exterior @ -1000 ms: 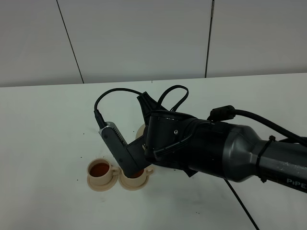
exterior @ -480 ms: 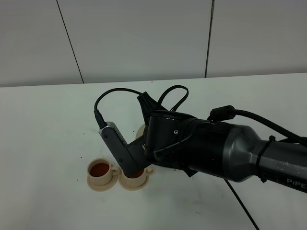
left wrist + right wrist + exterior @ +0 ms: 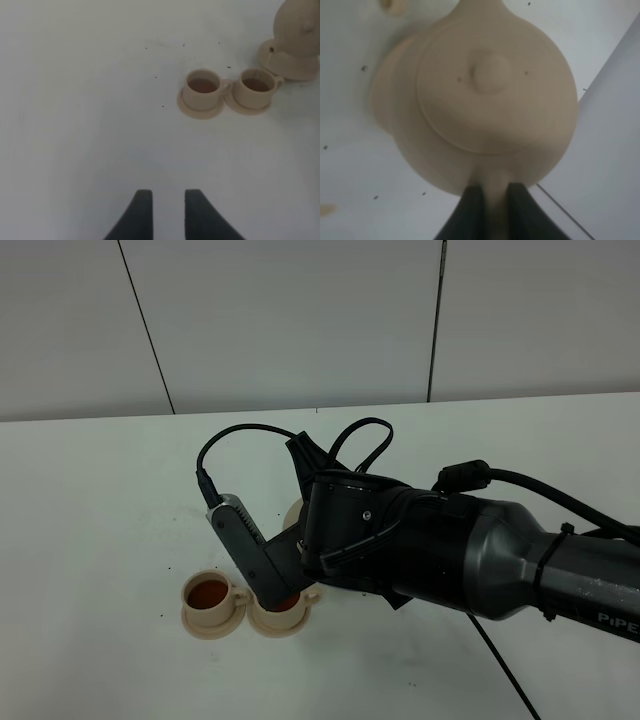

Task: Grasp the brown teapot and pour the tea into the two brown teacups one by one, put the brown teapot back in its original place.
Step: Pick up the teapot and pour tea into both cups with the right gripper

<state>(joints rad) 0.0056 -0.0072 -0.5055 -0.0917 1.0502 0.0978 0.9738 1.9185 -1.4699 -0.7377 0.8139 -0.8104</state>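
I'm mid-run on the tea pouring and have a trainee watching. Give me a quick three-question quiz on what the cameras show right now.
1. True or false: both teacups already hold tea.
2. What is the right gripper doing? A) hanging open above the cups B) shut on the handle of the teapot C) resting on the table
3. In the left wrist view, what sits under the teapot?

Key:
1. True: both show brown liquid, each cup on its own small saucer.
2. B: its fingers clamp the handle from both sides.
3. The wide saucer; the teapot stands on it beside the cups. The left gripper is empty, well back from them.
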